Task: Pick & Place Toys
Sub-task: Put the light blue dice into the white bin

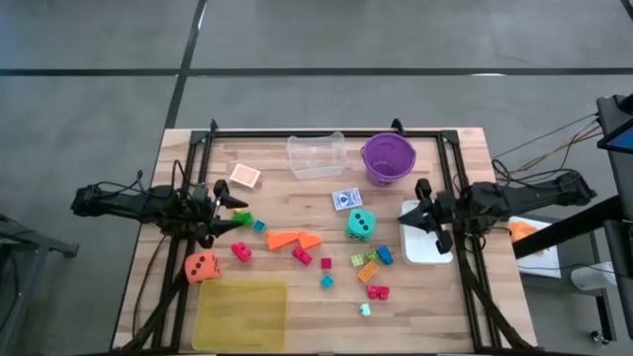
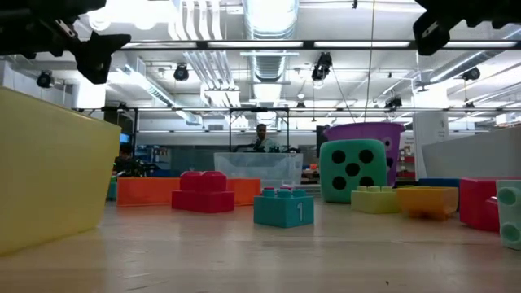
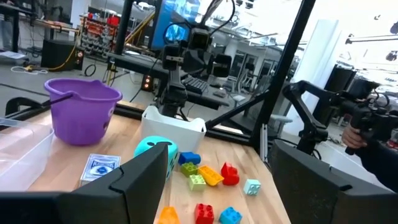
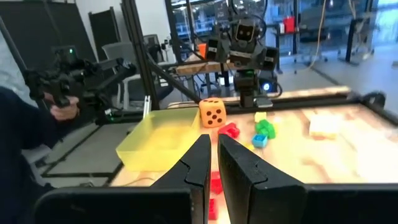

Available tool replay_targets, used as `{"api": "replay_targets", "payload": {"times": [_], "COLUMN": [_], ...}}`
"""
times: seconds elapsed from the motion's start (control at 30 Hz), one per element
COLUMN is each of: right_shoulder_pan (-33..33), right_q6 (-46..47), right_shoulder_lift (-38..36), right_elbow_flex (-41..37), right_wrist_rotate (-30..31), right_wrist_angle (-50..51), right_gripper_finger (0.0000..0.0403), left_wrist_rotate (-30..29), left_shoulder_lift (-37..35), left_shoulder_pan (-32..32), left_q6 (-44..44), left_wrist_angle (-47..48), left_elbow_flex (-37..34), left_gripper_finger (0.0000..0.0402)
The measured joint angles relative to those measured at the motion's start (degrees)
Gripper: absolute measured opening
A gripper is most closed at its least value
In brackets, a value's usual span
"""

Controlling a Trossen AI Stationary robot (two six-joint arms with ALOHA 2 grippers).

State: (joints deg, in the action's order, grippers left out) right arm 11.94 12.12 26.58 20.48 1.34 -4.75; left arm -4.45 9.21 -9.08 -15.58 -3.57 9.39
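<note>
From above, we see the left pincer (image 1: 229, 206) at the left side of the bench (image 1: 455, 316), its fingers apart and holding nothing, just beside a green brick (image 1: 242, 218). The right pincer (image 1: 415, 218) sits over the left edge of a white tray (image 1: 427, 255) on the right, fingers together and empty. The toys lie scattered between the two arms: a teal die (image 1: 360, 224), orange wedges (image 1: 293, 239), an orange die (image 1: 202, 267), a card pack (image 1: 347, 199) and small bricks (image 1: 374, 267). A purple bucket (image 1: 388, 158) and a clear tub (image 1: 316, 155) stand near the far edge; a flat yellow tray (image 1: 241, 314) lies at the near edge. Bare wood shows to the right of that yellow tray.

From bench level, we see both arms high above the surface, touching nothing; a teal brick (image 2: 283, 207) and a red brick (image 2: 203, 194) stand in front.

Through the left wrist, we see its fingers (image 3: 140, 180) spread wide, with bricks and the teal die (image 3: 155, 152) beyond them.

Through the right wrist, we see its fingers (image 4: 198, 163) nearly meeting, with the orange die (image 4: 212, 113) and yellow tray (image 4: 158, 138) ahead.
</note>
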Motion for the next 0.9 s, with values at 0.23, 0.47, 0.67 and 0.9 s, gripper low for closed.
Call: {"api": "replay_targets", "payload": {"times": [0.23, 0.47, 0.67, 0.9], "right_shoulder_pan": [0.0, 0.1, 0.0, -0.5], "right_q6": [0.5, 0.0, -1.6, -1.6], "right_shoulder_lift": [4.0, 7.9, 12.8, 20.0], "right_elbow_flex": [3.9, 9.1, 12.3, 18.0], "right_wrist_rotate": [0.1, -0.1, 1.5, 1.8], "right_wrist_angle": [-0.1, -0.1, 0.5, 8.7], "right_gripper_finger": [0.0028, 0.0028, 0.0028, 0.0028], "left_wrist_rotate": [0.0, 0.0, 1.1, 0.2], "left_shoulder_lift": [0.0, 0.0, 0.3, 2.3], "left_shoulder_pan": [0.0, 0.0, 0.0, 0.0], "left_q6": [-1.0, -2.8, -7.3, -4.3], "left_wrist_angle": [0.0, 0.0, 1.8, 3.2], "left_elbow_flex": [0.0, 0.0, 1.4, 3.9], "left_gripper_finger": [0.0274, 0.0274, 0.0274, 0.0274]}}
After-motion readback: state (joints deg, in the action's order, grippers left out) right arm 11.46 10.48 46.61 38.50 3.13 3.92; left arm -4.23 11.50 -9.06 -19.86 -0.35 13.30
